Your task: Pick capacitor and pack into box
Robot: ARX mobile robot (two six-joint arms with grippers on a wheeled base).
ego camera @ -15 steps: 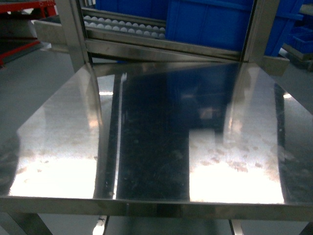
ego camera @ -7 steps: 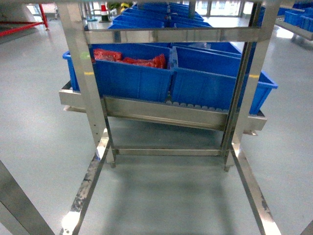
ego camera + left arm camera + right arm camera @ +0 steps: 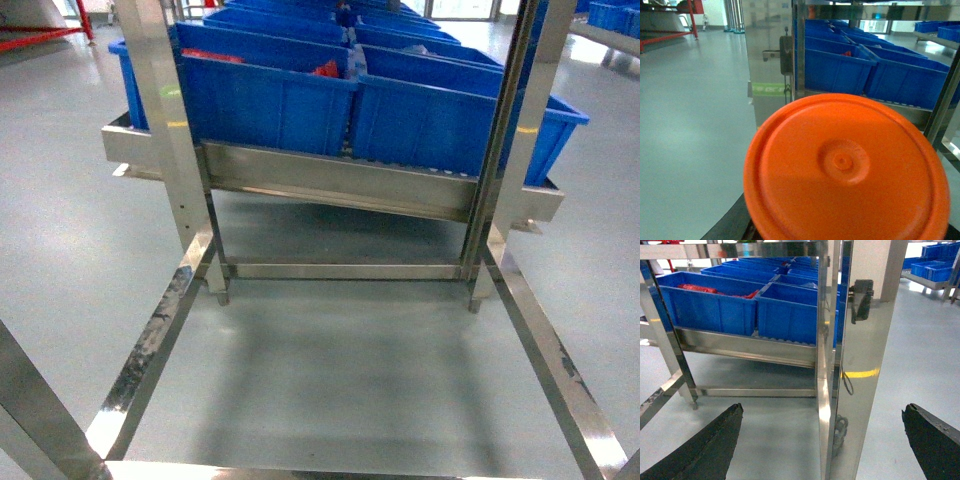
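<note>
Two blue bins (image 3: 350, 100) sit side by side on a steel rack (image 3: 330, 185) above grey floor (image 3: 330, 370); red packets (image 3: 325, 70) show in the left one. Right end effector (image 3: 822, 440) is spread wide, fingertips (image 3: 705, 450) apart. An orange disc (image 3: 845, 170) blocks the left wrist view, and left end effector is holding it. No box visible besides the blue bins.

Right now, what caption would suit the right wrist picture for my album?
Open end effector facing a steel rack of blue bins, red contents in one.
</note>
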